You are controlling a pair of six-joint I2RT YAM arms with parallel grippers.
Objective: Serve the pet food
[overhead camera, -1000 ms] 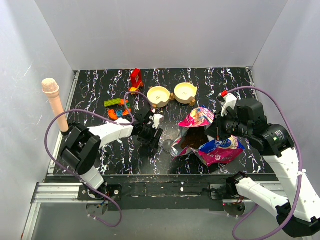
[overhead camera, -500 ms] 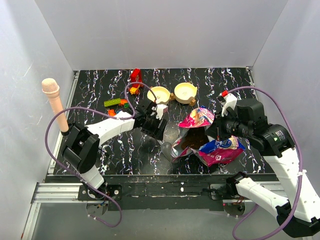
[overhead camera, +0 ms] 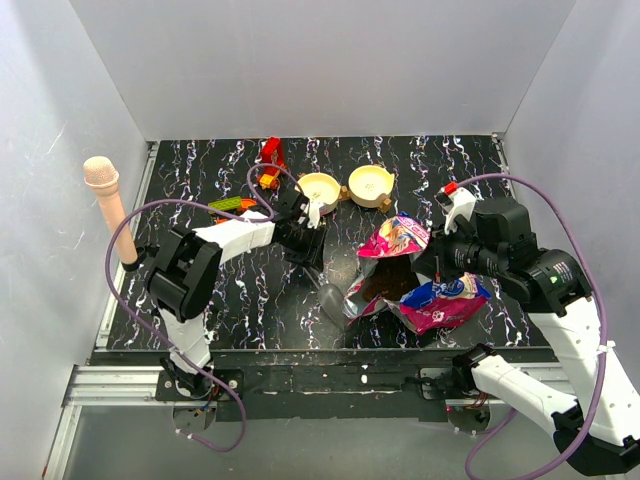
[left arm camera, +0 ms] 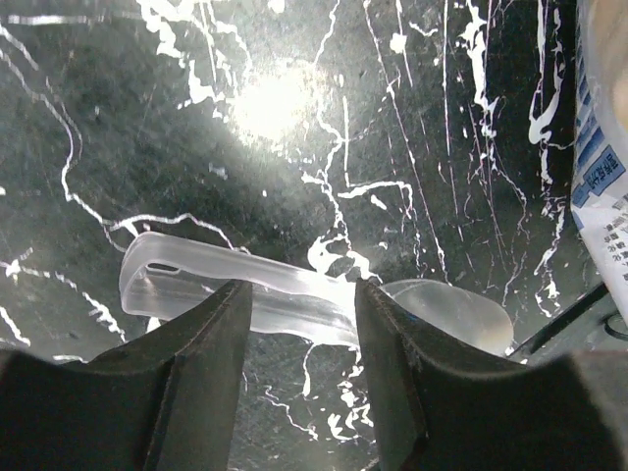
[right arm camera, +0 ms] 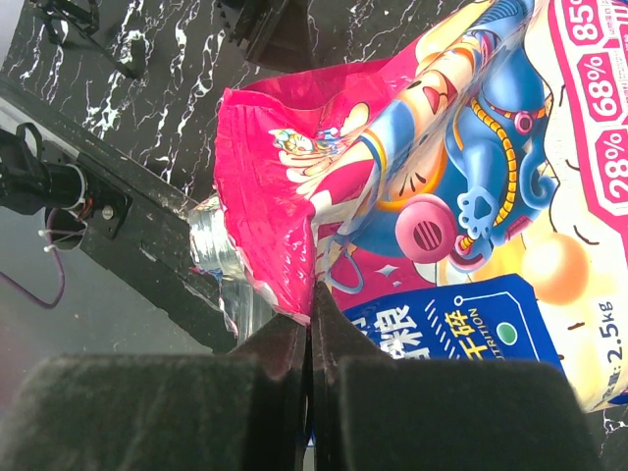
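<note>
The magenta-and-blue pet food bag (overhead camera: 432,298) lies at the right of the table, its mouth facing left with brown pet food (overhead camera: 386,283) showing inside. My right gripper (overhead camera: 428,262) (right arm camera: 312,294) is shut on the bag's (right arm camera: 442,147) pink top edge. A clear plastic scoop (overhead camera: 330,297) lies on the table just left of the bag's mouth. In the left wrist view the scoop's handle (left arm camera: 196,285) runs crosswise just beyond my left gripper's (left arm camera: 301,289) tips, its cup (left arm camera: 451,309) to the right. My left gripper (overhead camera: 303,245) stands open with nothing between its fingers.
Two cream bowls (overhead camera: 318,188) (overhead camera: 369,183) stand side by side behind the bag. Colourful toy blocks (overhead camera: 232,205) and a red one (overhead camera: 271,150) lie at the back left. A pink microphone-shaped object (overhead camera: 106,200) stands at the left edge. White walls close in three sides.
My left arm has swung its gripper back and slightly left, away from the front edge, and its jaws have narrowed a little. The right gripper and bag have not moved.
</note>
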